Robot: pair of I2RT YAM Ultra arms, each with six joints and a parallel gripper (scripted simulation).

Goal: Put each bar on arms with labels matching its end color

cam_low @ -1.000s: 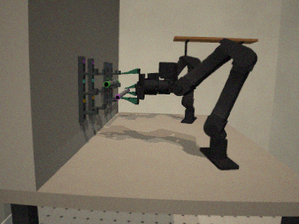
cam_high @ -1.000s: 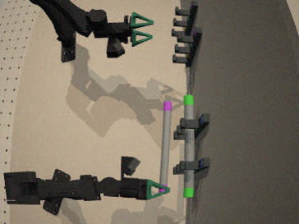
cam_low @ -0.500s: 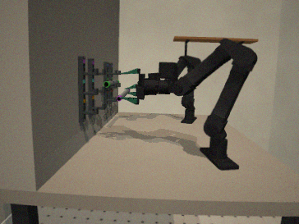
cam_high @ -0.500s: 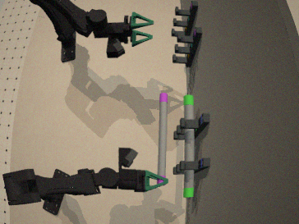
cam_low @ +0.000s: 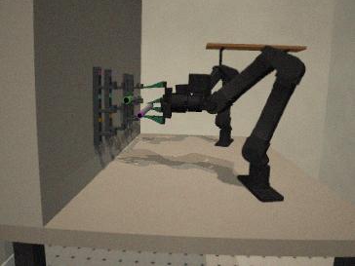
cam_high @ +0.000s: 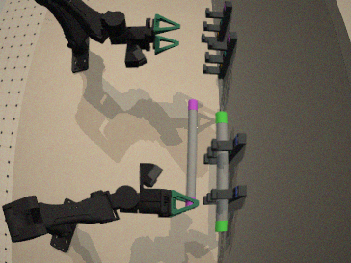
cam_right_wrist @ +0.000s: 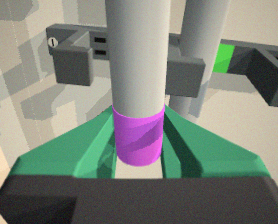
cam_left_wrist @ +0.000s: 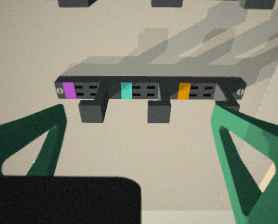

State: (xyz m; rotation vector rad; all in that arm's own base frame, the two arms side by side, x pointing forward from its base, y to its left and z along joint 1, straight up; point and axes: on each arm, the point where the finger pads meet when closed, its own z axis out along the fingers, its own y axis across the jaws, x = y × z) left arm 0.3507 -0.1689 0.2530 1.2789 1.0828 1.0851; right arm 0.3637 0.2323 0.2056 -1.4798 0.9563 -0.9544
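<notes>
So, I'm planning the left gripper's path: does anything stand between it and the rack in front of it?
Nothing visible stands between the left gripper and that rack; only bare space shows between them.

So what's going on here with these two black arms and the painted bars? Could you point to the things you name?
The right gripper (cam_high: 198, 203) (cam_right_wrist: 138, 112) is shut on one end of the purple-ended bar (cam_high: 192, 155) (cam_low: 145, 110) (cam_right_wrist: 137, 60), holding it out in front of the wall. The left gripper (cam_high: 179, 35) (cam_low: 145, 101) (cam_left_wrist: 138, 112) is open and empty, facing the left rack (cam_high: 231, 54) (cam_low: 97, 108) (cam_left_wrist: 150, 80), which has purple labels. The green-ended bar (cam_high: 222, 170) (cam_low: 134, 98) (cam_right_wrist: 202, 30) is at the right rack (cam_high: 241, 143) (cam_low: 128, 76) (cam_right_wrist: 73, 65).
</notes>
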